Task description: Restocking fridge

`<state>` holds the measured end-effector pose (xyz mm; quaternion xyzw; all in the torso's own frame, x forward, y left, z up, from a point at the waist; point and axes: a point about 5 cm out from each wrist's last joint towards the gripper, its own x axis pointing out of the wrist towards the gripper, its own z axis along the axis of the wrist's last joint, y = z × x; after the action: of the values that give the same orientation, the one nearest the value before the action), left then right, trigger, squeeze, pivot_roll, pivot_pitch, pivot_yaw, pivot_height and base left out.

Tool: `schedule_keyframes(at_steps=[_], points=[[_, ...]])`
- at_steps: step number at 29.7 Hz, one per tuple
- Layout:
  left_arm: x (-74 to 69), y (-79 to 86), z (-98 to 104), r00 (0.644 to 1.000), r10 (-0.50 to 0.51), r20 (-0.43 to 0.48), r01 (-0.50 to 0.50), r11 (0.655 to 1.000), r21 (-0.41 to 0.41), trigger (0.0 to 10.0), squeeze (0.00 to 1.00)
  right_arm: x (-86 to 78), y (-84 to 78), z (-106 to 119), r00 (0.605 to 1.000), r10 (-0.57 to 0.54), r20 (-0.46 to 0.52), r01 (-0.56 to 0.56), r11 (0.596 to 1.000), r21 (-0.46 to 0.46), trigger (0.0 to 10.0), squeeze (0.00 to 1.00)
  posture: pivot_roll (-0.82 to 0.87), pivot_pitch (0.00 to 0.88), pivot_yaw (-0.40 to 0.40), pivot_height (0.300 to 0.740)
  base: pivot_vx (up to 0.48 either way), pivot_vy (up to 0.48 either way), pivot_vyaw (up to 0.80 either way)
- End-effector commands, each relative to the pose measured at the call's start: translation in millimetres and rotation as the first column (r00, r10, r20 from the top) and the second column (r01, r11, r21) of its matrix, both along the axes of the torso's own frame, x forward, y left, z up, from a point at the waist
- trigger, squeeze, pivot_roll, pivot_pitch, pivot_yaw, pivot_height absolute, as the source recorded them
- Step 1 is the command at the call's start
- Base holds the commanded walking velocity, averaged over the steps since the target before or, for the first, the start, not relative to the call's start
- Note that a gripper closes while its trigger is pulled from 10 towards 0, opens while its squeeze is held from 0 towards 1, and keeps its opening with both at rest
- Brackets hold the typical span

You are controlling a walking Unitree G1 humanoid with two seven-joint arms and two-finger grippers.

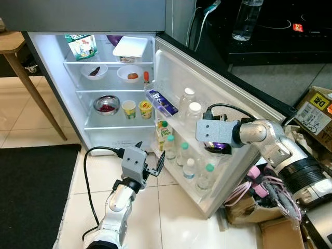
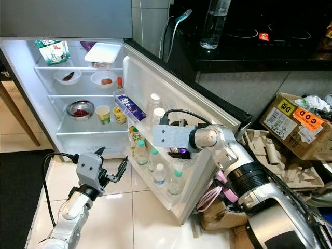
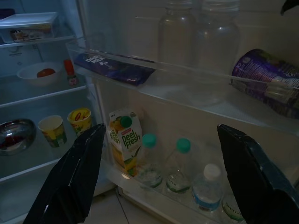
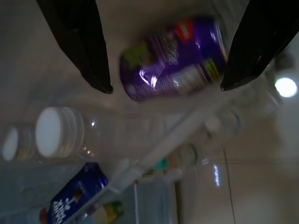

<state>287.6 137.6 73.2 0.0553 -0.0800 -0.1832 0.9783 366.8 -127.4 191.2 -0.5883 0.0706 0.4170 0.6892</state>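
The fridge stands open with its door (image 1: 244, 111) swung to the right. A purple can (image 4: 173, 58) lies on its side on the door's upper shelf, beside two clear capped bottles (image 1: 191, 106). My right gripper (image 4: 166, 85) hangs open just above the can, one finger on each side, not touching it. The can (image 3: 268, 81) rests behind the shelf rail. My left gripper (image 1: 150, 155) is open and empty, low in front of the fridge, facing the door's bottom shelf with a juice carton (image 3: 124, 142) and several small water bottles (image 1: 189, 168).
Inner shelves hold bowls (image 1: 130, 73), a steel bowl (image 1: 106, 105), two cups (image 1: 137, 109), a white box (image 1: 130, 46) and a green carton (image 1: 82, 45). A purple chocolate bar (image 1: 162, 101) lies on the door's upper shelf. Cardboard boxes (image 1: 314, 111) and cables crowd the right. A dark mat (image 1: 31, 192) covers the floor left.
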Motion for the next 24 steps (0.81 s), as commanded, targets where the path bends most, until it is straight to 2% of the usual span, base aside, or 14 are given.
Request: schedule_keyframes(at_steps=[1, 6, 11, 17, 20, 24], points=[[-2.6, -1.1, -4.3, 1.000, -0.004, -0.011, 0.004, 1.000, -0.002, 10.0, 0.00, 1.0, 4.7, -1.7, 0.998, 0.036, 0.046, -0.031, 0.993, -0.113, 10.0, 0.00, -0.13, 0.073, -0.057, 0.740, 0.000, 0.000, 0.00], [-2.2, -0.9, -3.4, 1.000, -0.003, -0.007, 0.003, 1.000, 0.001, 10.0, 0.00, 6.2, 12.5, -10.4, 0.995, 0.047, 0.085, -0.029, 0.978, -0.206, 10.0, 0.00, -0.13, 0.074, -0.061, 0.740, 0.000, 0.000, 0.00], [-2.2, -0.7, -1.9, 1.000, -0.001, 0.001, 0.001, 1.000, 0.001, 10.0, 0.00, 10.0, 18.8, -20.1, 0.994, 0.036, 0.101, -0.010, 0.970, -0.243, 10.0, 0.00, -0.12, 0.073, -0.066, 0.740, 0.000, 0.000, 0.00], [-2.7, 1.4, 1.2, 1.000, 0.005, 0.016, -0.005, 1.000, -0.012, 10.0, 0.00, 8.7, 22.0, -35.2, 0.998, 0.053, 0.035, -0.040, 0.948, -0.315, 10.0, 0.00, -0.12, 0.077, -0.070, 0.740, 0.000, 0.000, 0.00], [-3.0, 5.4, 5.2, 0.999, 0.013, 0.033, -0.011, 0.999, -0.044, 10.0, 0.00, 11.1, 19.9, -34.8, 0.999, 0.054, 0.010, -0.047, 0.935, -0.351, 10.0, 0.00, -0.11, 0.079, -0.073, 0.740, 0.000, 0.000, 0.00], [-6.2, 14.3, 11.8, 0.999, -0.009, 0.048, 0.015, 0.993, -0.116, 10.0, 0.00, 17.5, 16.2, -21.0, 0.999, 0.045, 0.006, -0.040, 0.930, -0.365, 10.0, 0.00, -0.11, 0.078, -0.076, 0.740, 0.000, 0.000, 0.00]])
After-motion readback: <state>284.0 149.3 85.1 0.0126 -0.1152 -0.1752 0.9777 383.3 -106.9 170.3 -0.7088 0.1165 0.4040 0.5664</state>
